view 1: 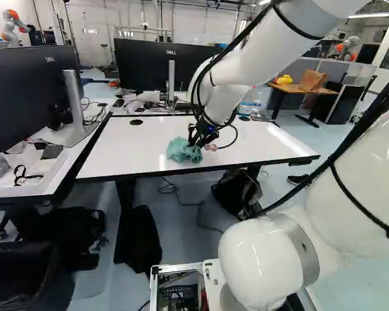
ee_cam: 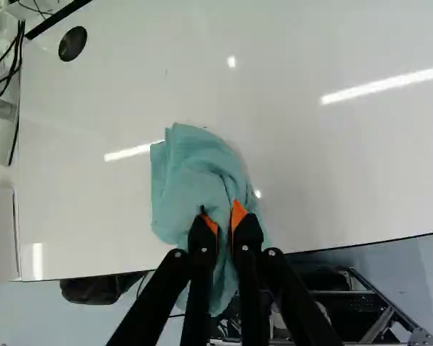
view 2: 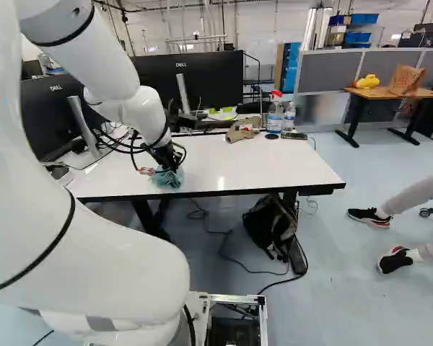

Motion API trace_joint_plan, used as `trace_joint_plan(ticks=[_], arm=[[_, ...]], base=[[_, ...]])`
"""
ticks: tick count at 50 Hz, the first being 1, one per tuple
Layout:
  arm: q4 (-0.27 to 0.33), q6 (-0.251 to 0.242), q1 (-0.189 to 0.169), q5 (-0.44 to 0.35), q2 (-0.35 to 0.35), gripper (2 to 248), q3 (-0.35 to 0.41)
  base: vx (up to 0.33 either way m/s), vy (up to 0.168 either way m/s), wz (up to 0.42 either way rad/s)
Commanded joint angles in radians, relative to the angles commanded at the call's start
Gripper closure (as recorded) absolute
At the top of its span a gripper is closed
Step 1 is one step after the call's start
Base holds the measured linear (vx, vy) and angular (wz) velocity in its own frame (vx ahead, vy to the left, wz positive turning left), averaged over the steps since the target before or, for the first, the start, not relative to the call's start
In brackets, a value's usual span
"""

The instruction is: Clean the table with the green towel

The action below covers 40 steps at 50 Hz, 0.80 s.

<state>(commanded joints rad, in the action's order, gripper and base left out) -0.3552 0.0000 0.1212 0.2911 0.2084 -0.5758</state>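
Observation:
My gripper (view 1: 198, 136) is low over the white table (view 1: 246, 148) near its front edge, with the green towel (view 1: 181, 150) bunched at its fingertips. In the wrist view the gripper (ee_cam: 224, 227) is closed on a fold of the green towel (ee_cam: 195, 169), pinched between the orange pads. Part of the cloth lies bunched on the tabletop ahead of the fingers, and part is lifted in the grip.
Monitors (view 1: 157, 65) stand behind the table and at its left. Spray bottles (view 2: 276, 115) and a brown cloth (view 2: 243, 130) lie toward the back edge. A bag (view 2: 270, 227) is under the table. Another robot (view 1: 13, 24) stands far off.

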Motion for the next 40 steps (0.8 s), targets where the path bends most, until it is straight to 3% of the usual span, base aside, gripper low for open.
trace_joint_plan(ticks=[25, 40], arm=[[0.000, 0.000, -0.110, 0.000, 0.003, 209, 0.003], [0.000, 0.000, -0.112, 0.000, 0.004, 209, 0.003]], base=[[0.000, 0.000, 0.000], [0.000, 0.000, 0.000]])
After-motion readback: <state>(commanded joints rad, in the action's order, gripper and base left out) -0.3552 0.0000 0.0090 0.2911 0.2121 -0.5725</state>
